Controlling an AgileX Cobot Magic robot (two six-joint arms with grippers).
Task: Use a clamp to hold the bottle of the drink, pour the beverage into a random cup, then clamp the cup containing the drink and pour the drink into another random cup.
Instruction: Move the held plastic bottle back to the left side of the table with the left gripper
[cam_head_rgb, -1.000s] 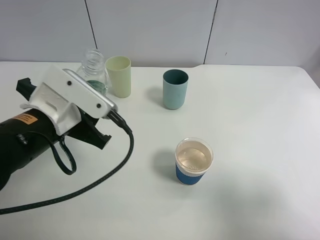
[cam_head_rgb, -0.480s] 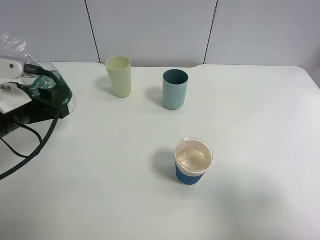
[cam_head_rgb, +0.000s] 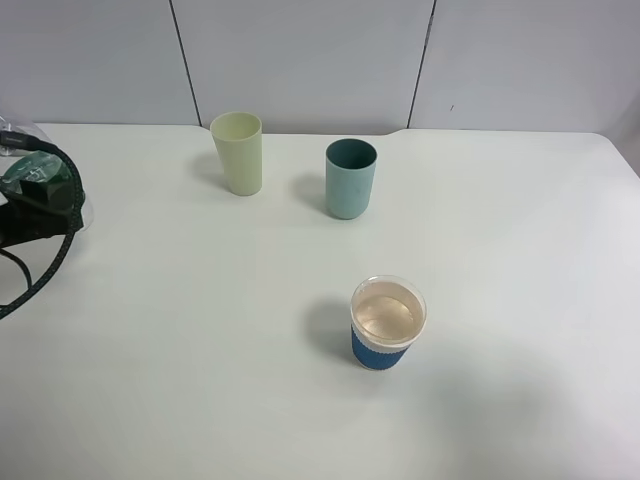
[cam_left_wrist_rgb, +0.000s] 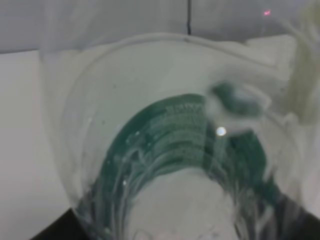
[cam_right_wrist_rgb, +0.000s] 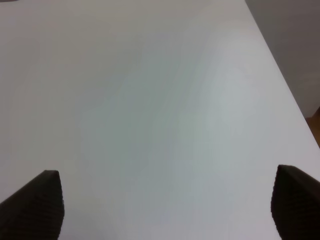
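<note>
At the far left edge of the exterior high view, my left clamp (cam_head_rgb: 40, 200) is shut on the bottle (cam_head_rgb: 20, 170), whose green label shows between black parts. Most of that arm is out of frame. The bottle (cam_left_wrist_rgb: 185, 150) fills the left wrist view, clear and ribbed with the green label curving across it. The short paper cup (cam_head_rgb: 388, 325) with a blue sleeve stands right of the table's middle, towards the front, with the clear beverage (cam_head_rgb: 387, 313) in it. Behind it stands the teal tumbler (cam_head_rgb: 351, 178). My right gripper (cam_right_wrist_rgb: 165, 205) is open over bare table, with only its black fingertips (cam_right_wrist_rgb: 35, 207) showing.
A pale yellow-green tumbler (cam_head_rgb: 238, 152) stands left of the teal one at the back. A black cable (cam_head_rgb: 45, 270) loops from the left arm onto the white table (cam_head_rgb: 520, 250). A grey panelled wall runs behind.
My left arm has drawn back to the left with the bottle, from beside the yellow-green tumbler to the table's left edge. The cups have not moved.
</note>
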